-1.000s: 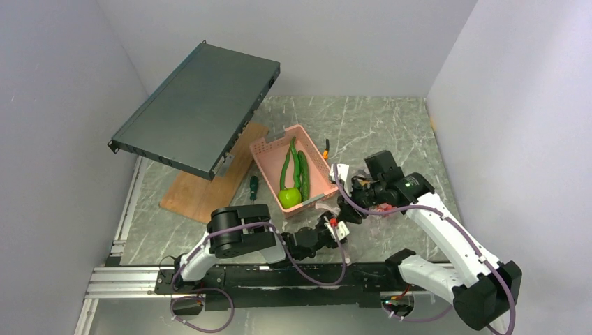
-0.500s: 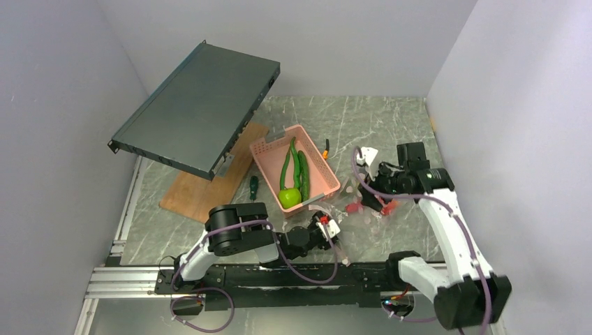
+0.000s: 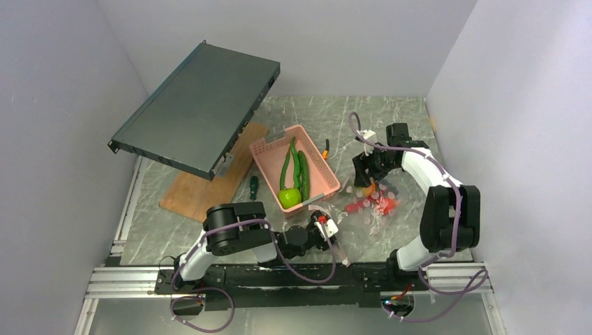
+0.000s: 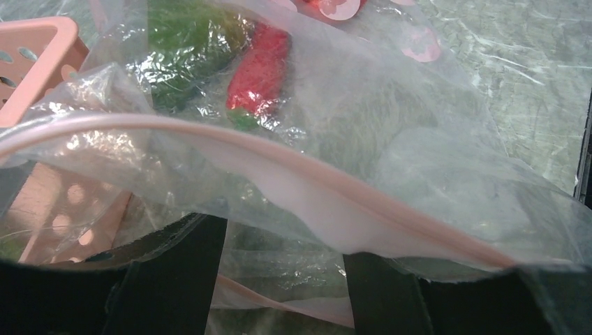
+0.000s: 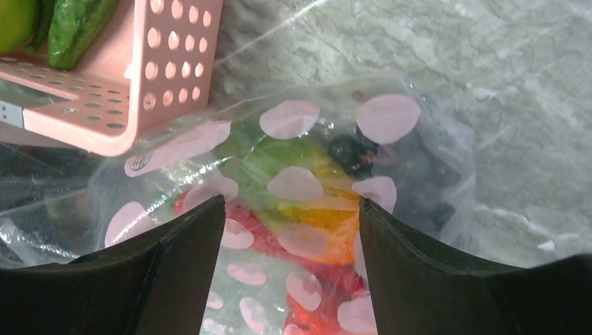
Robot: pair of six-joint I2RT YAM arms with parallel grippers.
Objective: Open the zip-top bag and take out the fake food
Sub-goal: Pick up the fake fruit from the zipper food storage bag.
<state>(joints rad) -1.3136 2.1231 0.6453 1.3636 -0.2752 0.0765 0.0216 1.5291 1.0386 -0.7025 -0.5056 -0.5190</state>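
Pink strip (image 4: 328,192) of the bag (image 3: 368,208), centre-right beside the basket (image 3: 265,169), drapes over the left gripper (image 4: 279,241), jaws apart; right gripper (image 5: 290,209), also spread, hovers over the food (image 5: 317,220) inside: bag already open, I judge, next needing the food taken out.

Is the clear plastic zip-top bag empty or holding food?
Holding food: red, orange and green pieces show through the clear plastic zip-top bag.

Made out no legible words, brands or numbers anywhere. Spotted only a tiny unreadable mark on a pink dot (image 5: 143,162) of the zip-top bag (image 5: 300,188), toward 9 o'clock.
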